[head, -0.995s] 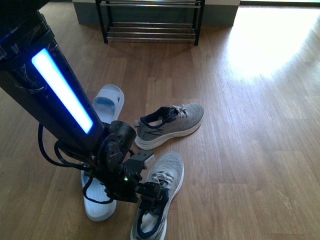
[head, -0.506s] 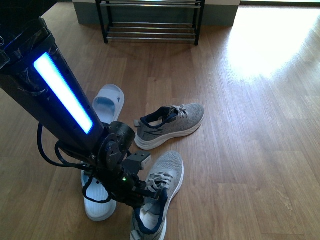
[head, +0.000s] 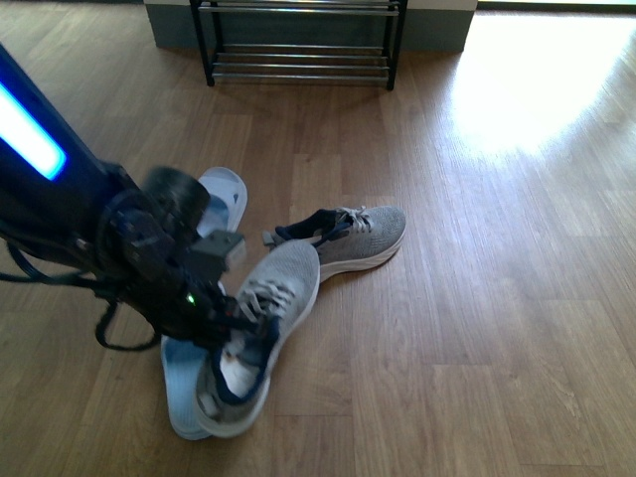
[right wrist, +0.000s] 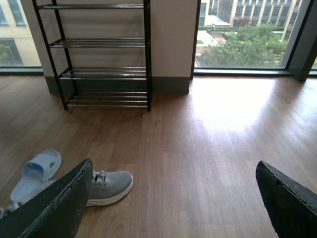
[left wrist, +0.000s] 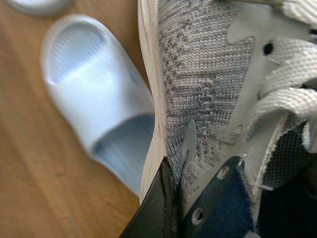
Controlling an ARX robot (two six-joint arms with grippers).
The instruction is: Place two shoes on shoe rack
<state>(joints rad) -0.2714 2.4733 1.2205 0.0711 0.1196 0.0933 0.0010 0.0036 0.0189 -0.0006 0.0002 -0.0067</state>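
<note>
Left fingers (left wrist: pixel 157 213) clamp the side wall of the held sneaker (head: pixel 270 298) at seven o'clock, seemingly by a thin knit edge: it could twist loose onto the slipper (head: pixel 179 393). Right fingers (right wrist: pixel 54 203) gape, empty. Second sneaker (head: pixel 348 238) lies on the floor; shoe rack (head: pixel 298 60) at twelve o'clock.

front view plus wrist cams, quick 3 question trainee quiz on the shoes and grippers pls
1. True or false: the left gripper is shut on a grey sneaker.
2. The shoe rack holds: A two sneakers, B one sneaker, C no shoes in view.
3. Fill in: the right gripper is ___ (open or shut).

Key: 1 true; 2 C; 3 open.
</note>
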